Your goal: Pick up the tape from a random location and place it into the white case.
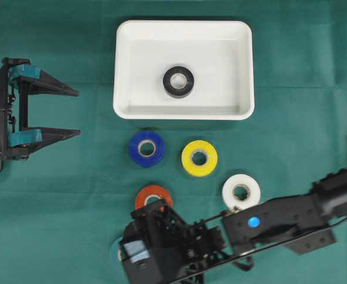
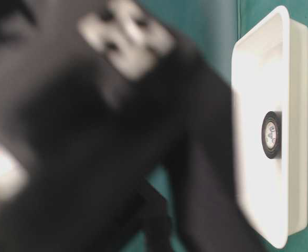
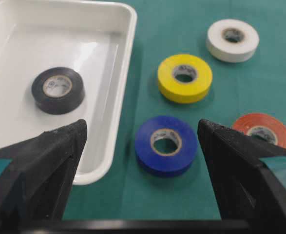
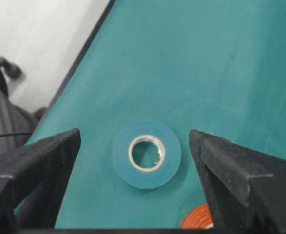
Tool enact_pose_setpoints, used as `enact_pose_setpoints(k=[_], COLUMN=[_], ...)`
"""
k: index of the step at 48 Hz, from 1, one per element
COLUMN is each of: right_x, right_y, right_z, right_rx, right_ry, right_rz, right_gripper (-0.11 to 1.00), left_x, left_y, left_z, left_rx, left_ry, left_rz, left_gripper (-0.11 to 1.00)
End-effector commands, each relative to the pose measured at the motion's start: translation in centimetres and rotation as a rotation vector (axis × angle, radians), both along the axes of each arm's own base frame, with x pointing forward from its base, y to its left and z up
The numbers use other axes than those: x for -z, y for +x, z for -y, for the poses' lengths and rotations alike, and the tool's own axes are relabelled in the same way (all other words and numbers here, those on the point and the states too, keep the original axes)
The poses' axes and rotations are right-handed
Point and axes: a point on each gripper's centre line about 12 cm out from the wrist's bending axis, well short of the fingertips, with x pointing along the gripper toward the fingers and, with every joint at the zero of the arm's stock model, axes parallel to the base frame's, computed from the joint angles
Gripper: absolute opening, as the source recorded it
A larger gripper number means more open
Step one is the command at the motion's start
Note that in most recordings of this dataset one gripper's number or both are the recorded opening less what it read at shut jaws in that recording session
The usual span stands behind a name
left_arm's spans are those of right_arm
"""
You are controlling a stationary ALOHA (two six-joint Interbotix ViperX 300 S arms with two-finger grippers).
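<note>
Hovering with its fingers spread wide, the right end effector [image 4: 133, 156] frames a teal tape roll [image 4: 146, 154] lying flat on the green surface [image 4: 220, 68]. Beyond the left end effector [image 3: 142, 139], likewise parted and empty, the white case [image 3: 125, 87] holds a black roll [image 3: 58, 90].

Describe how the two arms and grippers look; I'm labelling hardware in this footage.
Both are black. The left gripper has two long tapering black fingers on teal mounts. The right arm is boxy black links with a round blue dot; the right gripper has wedge-shaped matte black fingers.
</note>
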Motion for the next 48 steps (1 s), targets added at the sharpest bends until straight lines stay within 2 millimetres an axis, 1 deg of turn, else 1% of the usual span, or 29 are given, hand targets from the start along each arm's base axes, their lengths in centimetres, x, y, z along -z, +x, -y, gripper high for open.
enact_pose_setpoints(k=[1, 8, 48], right_x=[-1.51, -0.84, -0.98], right_y=[0.47, 0.65, 0.69], right_z=[-0.25, -0.41, -0.42], right_rx=[0.000, 0.000, 0.002], right_ry=[-0.001, -0.026, -0.023], right_rz=[-0.005, -0.072, -0.072], right_gripper=[0.90, 0.90, 0.90], left_x=[-0.62, -0.69, -0.57], left_y=[0.21, 0.23, 0.20], left_z=[-0.05, -0.05, -0.05], left_rx=[-0.002, -0.002, -0.002], left_ry=[0.001, 0.002, 0.002], left_rz=[0.022, 0.023, 0.017], left_gripper=[0.89, 0.89, 0.89])
